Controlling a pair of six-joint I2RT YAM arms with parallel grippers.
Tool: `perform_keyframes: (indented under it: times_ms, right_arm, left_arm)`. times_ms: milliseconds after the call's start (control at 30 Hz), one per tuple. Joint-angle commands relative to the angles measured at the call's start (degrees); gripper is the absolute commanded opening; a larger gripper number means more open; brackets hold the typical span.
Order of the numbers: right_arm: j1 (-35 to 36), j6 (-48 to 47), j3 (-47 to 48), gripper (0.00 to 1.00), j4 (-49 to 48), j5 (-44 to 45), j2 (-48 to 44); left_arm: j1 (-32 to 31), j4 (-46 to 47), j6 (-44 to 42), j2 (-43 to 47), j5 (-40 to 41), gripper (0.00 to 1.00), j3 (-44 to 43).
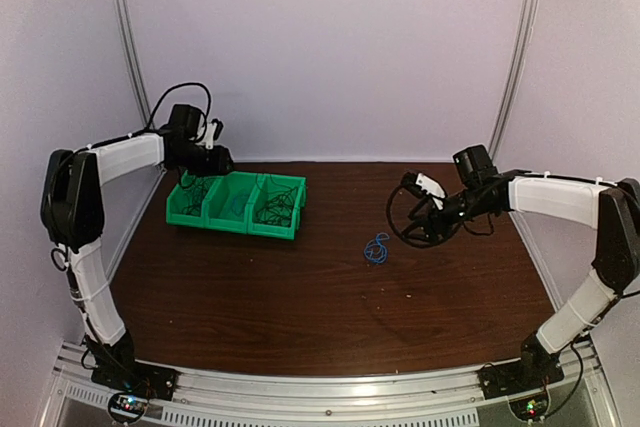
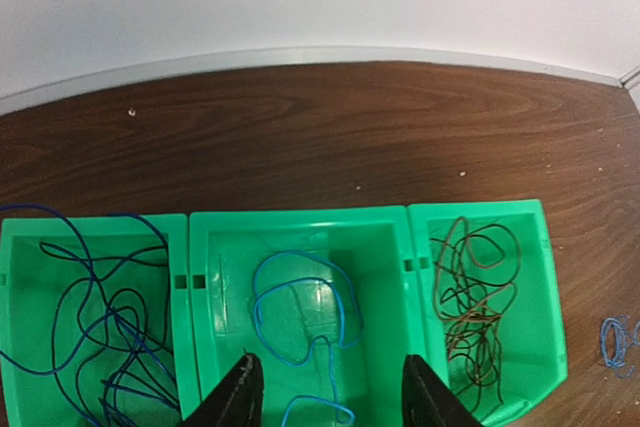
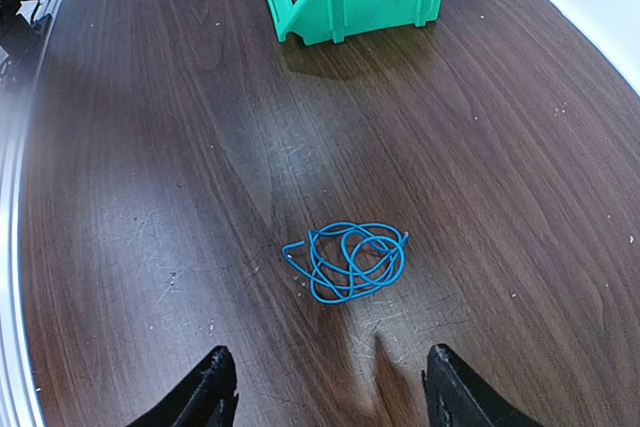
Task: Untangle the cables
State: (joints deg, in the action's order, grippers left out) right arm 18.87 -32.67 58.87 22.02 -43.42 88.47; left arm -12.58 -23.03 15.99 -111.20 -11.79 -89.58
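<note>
Cables are mostly sorted already: in the left wrist view the three green bins (image 2: 300, 219) across the lower half of the frame each hold a separate lot. There is a dark blue and black tangle (image 2: 100, 332) in the bin at lower left, a light blue cable (image 2: 298, 312) in the middle one, and a brown cable (image 2: 470, 297) in the bin at lower right. One small blue cable (image 3: 350, 262) lies outside them, loosely coiled on the bare table (image 3: 150, 147) at the centre of the right wrist view, well apart from the bins. The right gripper (image 3: 328, 387) hovers over the table just below that coil in the frame, fingers spread wide with nothing between them. The left gripper (image 2: 325, 392) hangs over the middle bin at the bottom of its view, likewise wide open and empty. I judge the task well along but unfinished: the coil on the table looks looped over itself, and the lower-left bin seems to hold more than one strand, though I cannot tell how many.
</note>
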Motion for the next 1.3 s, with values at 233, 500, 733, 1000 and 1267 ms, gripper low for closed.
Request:
perform_keyframes:
  times_ms: [233,500,733,1000,1267]
  right_arm:
    - [-0.1,3.4,3.7,0.65,0.8,4.4,7.9]
    - [1.7,6.1,12.4,0.6,4.4,2.5,18.7]
    - [2.0,9.7,20.0,0.57,7.1,-0.6,26.1]
    - [2.0,8.1,22.6,0.19,11.2,-3.9,28.1]
    - [2.1,2.4,18.5,0.0,14.2,-5.1,19.1]
  left_arm:
    - [-4.4,12.3,-4.8,23.7,-16.5,0.48,14.0]
    - [-18.3,19.1,-7.3,25.9,-17.0,0.45,22.6]
    - [-24.6,33.2,2.6,18.6,-16.0,0.41,29.7]
    - [-27.7,37.4,10.0,7.8,-13.2,0.4,27.4]
    - [-31.4,38.6,13.3,-3.0,-9.0,0.4,18.0]
